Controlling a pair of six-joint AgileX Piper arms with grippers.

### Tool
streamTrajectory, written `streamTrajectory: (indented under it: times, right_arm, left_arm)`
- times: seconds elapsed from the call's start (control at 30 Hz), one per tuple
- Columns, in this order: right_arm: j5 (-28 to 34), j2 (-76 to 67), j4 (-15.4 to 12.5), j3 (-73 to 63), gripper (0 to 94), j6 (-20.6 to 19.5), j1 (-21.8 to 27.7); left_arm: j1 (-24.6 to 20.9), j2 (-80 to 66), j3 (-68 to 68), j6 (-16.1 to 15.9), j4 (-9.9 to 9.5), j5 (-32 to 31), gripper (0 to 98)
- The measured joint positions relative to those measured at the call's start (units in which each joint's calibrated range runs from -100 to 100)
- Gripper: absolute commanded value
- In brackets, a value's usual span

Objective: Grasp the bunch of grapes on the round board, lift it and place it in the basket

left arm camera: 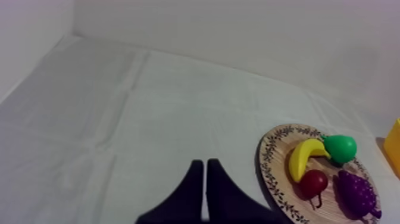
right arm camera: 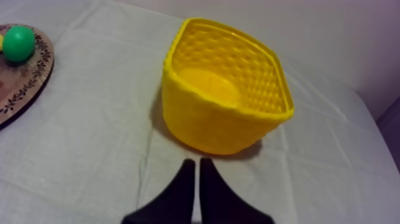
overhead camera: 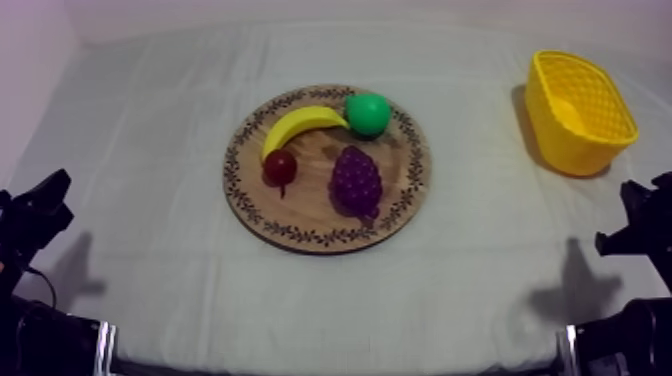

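Top view: grapes (overhead camera: 356, 182) lying on the near right part of the board (overhead camera: 300, 238), red fruit (overhead camera: 279, 167) near on the left, pear (overhead camera: 368, 113) and banana (overhead camera: 300, 125) just behind. Basket (overhead camera: 557, 135) well apart at the far right of the tabletop (overhead camera: 470, 280).

Left wrist view: left claw (left arm camera: 205, 173) closed to a narrow wedge, holding nothing, over bare cloth left of the board.

Right wrist view: right claw (right arm camera: 197, 170) likewise pressed together and empty, on the near side of the basket.

Likely risks: too shallow a pinch on the bumpy bunch, dropping it mid-carry; nudging the red fruit or pear on approach; clipping the basket rim at release and tipping it.
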Motion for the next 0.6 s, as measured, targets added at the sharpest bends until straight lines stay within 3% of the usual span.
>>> streamTrajectory:
  times: [0.27,0.6]
  right_arm:
    - [0.1,0.0,0.0,0.1,0.6,-3.1,0.0]
    - [0.0,0.0,0.0,0.1,0.6,-2.7,0.0]
  left_arm:
    - [0.0,0.0,0.0,0.0,0.0,0.0,0.1]
    - [0.0,0.0,0.0,0.0,0.0,0.0,0.1]
